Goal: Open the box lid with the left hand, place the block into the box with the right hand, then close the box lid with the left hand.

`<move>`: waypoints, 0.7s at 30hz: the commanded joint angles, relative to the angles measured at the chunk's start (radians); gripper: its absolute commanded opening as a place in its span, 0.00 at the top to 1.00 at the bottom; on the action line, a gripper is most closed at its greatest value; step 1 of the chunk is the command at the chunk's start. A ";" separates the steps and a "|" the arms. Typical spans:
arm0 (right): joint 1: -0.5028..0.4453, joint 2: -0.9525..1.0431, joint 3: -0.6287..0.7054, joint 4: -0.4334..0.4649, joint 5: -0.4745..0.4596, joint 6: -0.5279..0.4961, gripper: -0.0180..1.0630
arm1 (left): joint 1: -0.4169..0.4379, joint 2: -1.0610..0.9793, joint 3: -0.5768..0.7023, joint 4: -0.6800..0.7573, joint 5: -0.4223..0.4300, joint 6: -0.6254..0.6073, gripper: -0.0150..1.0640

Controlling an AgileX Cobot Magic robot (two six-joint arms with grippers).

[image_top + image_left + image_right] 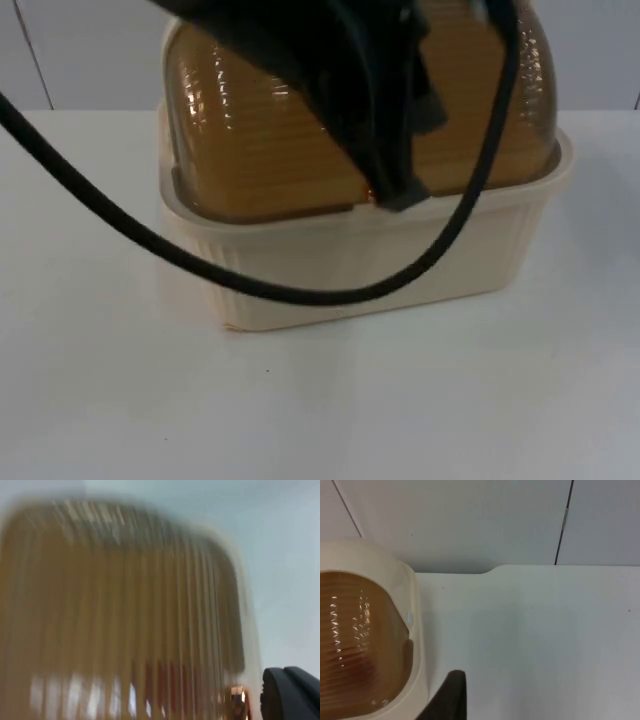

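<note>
Top view has the cream plastic box (380,275) on the white counter (320,400) with its ribbed amber see-through lid (260,140) down, and the left gripper (395,195) sits at the lid's front edge, though whether its fingers are clenched I can't tell. Something reddish (160,677) shows through the lid just ahead of the left fingers, likely the block, so this looks like the closing stage. The right gripper (451,700) waits just beside the box's rim, fingers' state unclear.
</note>
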 commanded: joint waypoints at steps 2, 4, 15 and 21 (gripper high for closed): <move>0.003 -0.002 -0.010 0.006 0.004 0.000 0.02 | -0.010 -0.077 0.003 -0.029 -0.030 -0.021 0.99; 0.003 -0.002 -0.010 0.006 0.004 0.000 0.02 | -0.010 -0.100 0.003 -0.027 -0.040 -0.032 0.99; 0.003 -0.002 -0.010 0.023 0.004 0.000 0.02 | 0.134 -0.338 0.003 -0.055 -0.216 -0.179 0.99; 0.003 -0.002 -0.010 0.023 -0.002 0.000 0.02 | 0.389 -0.406 0.003 -0.161 -0.227 -0.305 0.99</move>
